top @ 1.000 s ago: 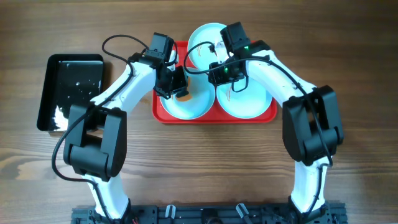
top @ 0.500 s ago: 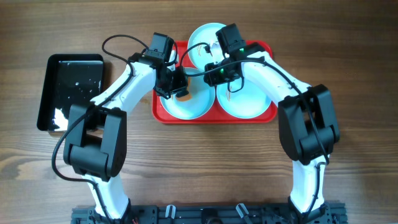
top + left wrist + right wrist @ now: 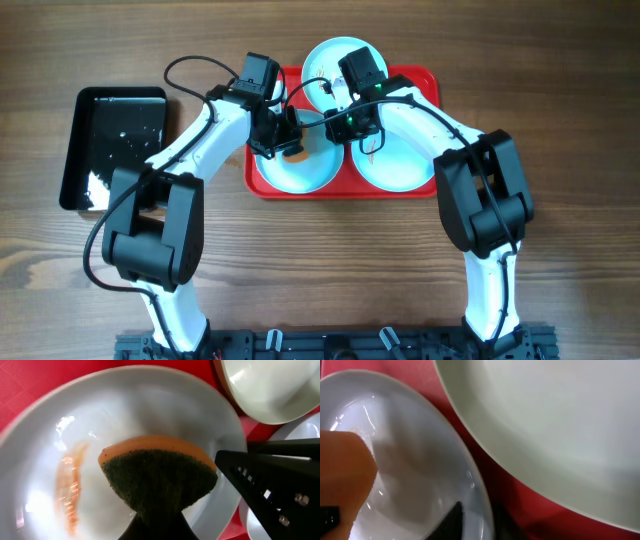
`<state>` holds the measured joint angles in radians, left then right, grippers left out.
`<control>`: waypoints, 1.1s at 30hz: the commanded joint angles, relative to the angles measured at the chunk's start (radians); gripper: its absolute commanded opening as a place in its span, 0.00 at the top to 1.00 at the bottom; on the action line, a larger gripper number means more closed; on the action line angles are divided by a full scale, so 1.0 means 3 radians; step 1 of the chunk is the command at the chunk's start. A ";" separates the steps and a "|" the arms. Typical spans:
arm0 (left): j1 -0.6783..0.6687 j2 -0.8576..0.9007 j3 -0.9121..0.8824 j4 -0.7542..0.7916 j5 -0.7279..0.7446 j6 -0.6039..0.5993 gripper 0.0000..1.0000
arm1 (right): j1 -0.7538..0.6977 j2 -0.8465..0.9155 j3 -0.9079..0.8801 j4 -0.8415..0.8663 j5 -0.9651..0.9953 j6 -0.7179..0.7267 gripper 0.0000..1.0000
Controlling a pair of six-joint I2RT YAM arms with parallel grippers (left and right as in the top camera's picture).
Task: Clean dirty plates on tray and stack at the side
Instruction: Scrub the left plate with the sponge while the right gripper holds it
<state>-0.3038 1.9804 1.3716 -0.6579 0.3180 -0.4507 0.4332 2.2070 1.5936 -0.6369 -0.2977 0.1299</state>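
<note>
The red tray holds three pale plates. The left plate carries an orange smear in the left wrist view. My left gripper is shut on an orange and green sponge pressed onto this plate. My right gripper sits at the same plate's right rim. In the right wrist view its fingertips straddle that rim, closed on it. The back plate and the right plate lie untouched.
A black rectangular tray with wet glints lies on the wooden table left of the red tray. Both arms crowd over the red tray's middle. Another plate lies close beside the right gripper, with red tray floor between.
My right gripper has moved left and slightly down at the left plate's rim. The left gripper and sponge have barely moved.
</note>
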 commanded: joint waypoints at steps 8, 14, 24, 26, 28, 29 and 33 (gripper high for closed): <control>-0.0055 0.0020 -0.0041 0.0013 -0.0018 0.0009 0.96 | 0.0005 0.0074 -0.0004 -0.0018 -0.0005 0.0031 0.96; -0.0178 0.0037 -0.0041 -0.0025 -0.0220 0.0291 0.96 | 0.0005 0.0074 -0.0004 -0.0024 0.0019 0.0116 0.96; -0.0247 0.0210 -0.0047 -0.0093 -0.0744 0.0046 0.96 | 0.0001 0.0074 -0.0004 -0.0072 0.0020 0.0189 0.96; -0.0247 0.0233 -0.0057 -0.0092 -0.0837 -0.0028 0.96 | 0.0001 0.0074 -0.0004 -0.0075 0.0019 0.0198 0.96; -0.0247 0.0252 -0.0066 -0.0078 -0.0868 -0.0034 0.96 | 0.0001 0.0074 -0.0003 -0.0076 0.0019 0.0263 0.96; -0.0247 0.0259 -0.0066 -0.0071 -0.0870 -0.0034 0.96 | 0.0001 0.0074 -0.0003 -0.0075 0.0018 0.0287 0.96; -0.0247 0.0276 -0.0066 -0.0015 -0.0865 -0.0036 0.95 | 0.0001 0.0074 -0.0003 -0.0080 0.0017 0.0356 0.96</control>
<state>-0.3752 2.0323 1.3678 -0.6724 0.1112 -0.4366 0.4332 2.2070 1.5936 -0.6533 -0.2985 0.1997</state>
